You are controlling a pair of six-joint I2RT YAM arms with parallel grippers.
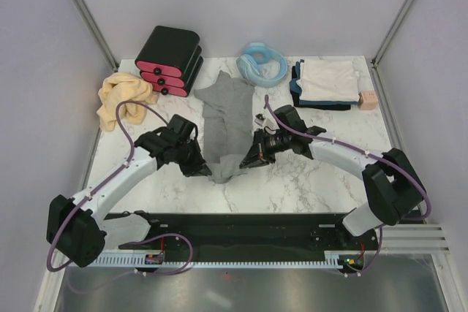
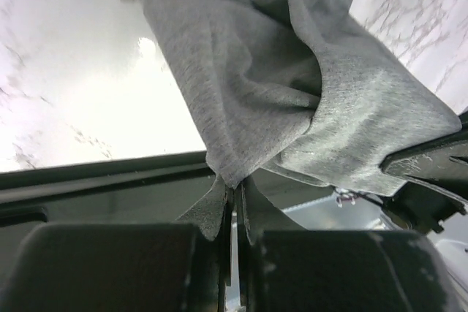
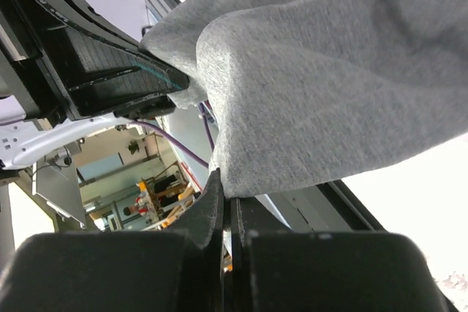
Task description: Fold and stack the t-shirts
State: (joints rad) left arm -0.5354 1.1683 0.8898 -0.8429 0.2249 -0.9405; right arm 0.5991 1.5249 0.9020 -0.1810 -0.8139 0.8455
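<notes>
Gripping, left: left gripper (image 2: pixel 235 189) pinched shut on a bunched edge of the grey t-shirt (image 2: pixel 292 93).
Gripping, right: right gripper (image 3: pixel 225 184) clamped tight on the same shirt's edge, just beside the left one.
Shirt: near end gathered between both grippers, slightly toward 6 o'clock from centre; the rest runs toward 12 o'clock on the marble table (image 1: pixel 307 180).
Top view only: tan-yellow t-shirt (image 1: pixel 121 100) crumpled at 10 o'clock; folded stack of t-shirts (image 1: pixel 325 82) at 2 o'clock.
Wrist views only: cloth caught right at the fingertips.
</notes>
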